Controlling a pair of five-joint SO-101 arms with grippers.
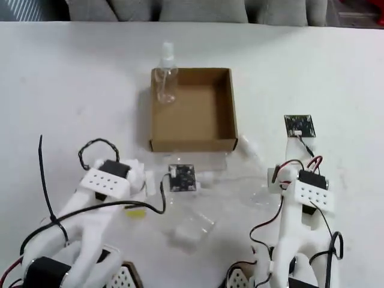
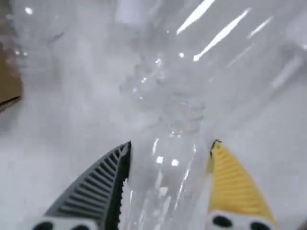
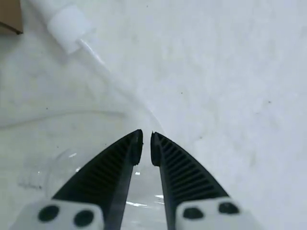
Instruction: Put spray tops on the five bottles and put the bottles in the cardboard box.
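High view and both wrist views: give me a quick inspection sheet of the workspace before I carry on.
Surface: white table, no spills seen.
Job's things: cardboard box open, floor bare; capped bottle upright at its far left corner, in or out cannot be told; uncapped bottles lying in front of the box; loose spray top at its near right corner.
Clutter: none seen.
Grippers: left gripper fingers against both sides of a clear bottle; right gripper fingers nearly together at the spray top's tube.
Cables: black cable by the left arm; red and black wires on the right arm.
Surroundings: grey cushions beyond the table.
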